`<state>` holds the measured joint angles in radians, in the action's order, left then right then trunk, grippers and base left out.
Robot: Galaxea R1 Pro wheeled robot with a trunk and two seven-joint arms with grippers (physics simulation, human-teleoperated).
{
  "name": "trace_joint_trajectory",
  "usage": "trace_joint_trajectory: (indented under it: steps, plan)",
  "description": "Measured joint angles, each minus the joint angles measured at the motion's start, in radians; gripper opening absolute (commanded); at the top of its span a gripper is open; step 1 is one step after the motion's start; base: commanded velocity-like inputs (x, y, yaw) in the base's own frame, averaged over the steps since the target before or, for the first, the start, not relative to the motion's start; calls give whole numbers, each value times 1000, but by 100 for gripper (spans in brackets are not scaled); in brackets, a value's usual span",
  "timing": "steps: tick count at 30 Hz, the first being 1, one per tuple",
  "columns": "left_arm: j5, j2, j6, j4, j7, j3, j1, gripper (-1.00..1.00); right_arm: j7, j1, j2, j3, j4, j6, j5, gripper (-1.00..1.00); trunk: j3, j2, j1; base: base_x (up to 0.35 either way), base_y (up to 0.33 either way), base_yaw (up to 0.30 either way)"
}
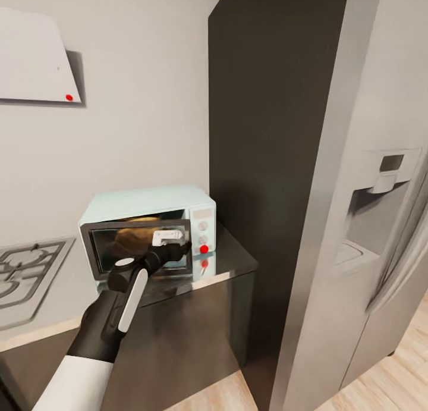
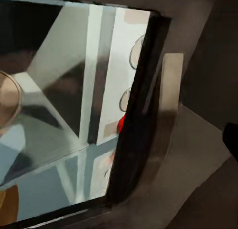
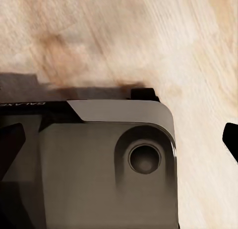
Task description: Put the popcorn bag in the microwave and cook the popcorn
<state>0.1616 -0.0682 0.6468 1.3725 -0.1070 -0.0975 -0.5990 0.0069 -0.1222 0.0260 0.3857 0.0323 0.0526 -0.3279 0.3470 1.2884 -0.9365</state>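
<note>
**Left gripper at the microwave door**

Left gripper (image 1: 168,239): raised on its arm to the front of the microwave (image 1: 148,235), its pale tip against the dark glass door (image 1: 139,243), near the door's edge beside the control panel. Whether the fingers are spread or closed cannot be told; they are too small in the head view, and the left wrist view gives no clear sight of them.

Microwave: pale blue, on the end of the steel countertop (image 1: 238,262). The door looks ajar, tilted out from the body. A red indicator light (image 1: 204,249) glows on the panel below two knobs, and it reflects in the countertop.

Popcorn bag (image 1: 137,235): a tan-brown shape behind the glass, inside the microwave cavity. Detail is faint.

The left wrist view looks close along the door edge (image 2: 136,124), with the pale interior walls and a sliver of red light beyond it.

Right gripper: state cannot be told. The right wrist view looks down on the robot base (image 3: 109,164) and wooden floor (image 3: 148,35).

Surroundings: gas hob (image 1: 27,274) at the robot's left, a dark tall panel (image 1: 267,131) beside the microwave, and a steel fridge (image 1: 368,220) at the right.
</note>
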Motion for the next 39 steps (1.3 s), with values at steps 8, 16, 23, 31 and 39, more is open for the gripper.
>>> trace_joint_trajectory:
  steps: [8, 16, 23, 31, 39]
  plan:
    - [-1, -1, 1, 15, 0, 2, 0, 100, 1, 0, 0, 0, 0, -3, 0, 100, 0, 0, 0, 217, 0, 0]
    - [0, 0, 0, 15, 0, 8, 0, 100, 1, 0, 0, 0, 0, -5, 0, 100, 0, 0, 0, 216, 0, 0]
    - [25, -1, 5, 103, -7, 2, 70, 100, 1, 0, 0, 0, 0, -5, 0, 100, 0, 0, 0, 133, 0, 0]
    - [4, -2, 98, 53, 0, 8, 0, 100, 3, 0, -1, 0, 0, -6, 0, 100, 0, 0, -1, -266, 0, 0]
    - [12, -10, 106, 61, 0, 5, 0, 100, 2, 0, -1, -2, 0, -4, 0, 100, 0, 0, -1, -346, 0, 0]
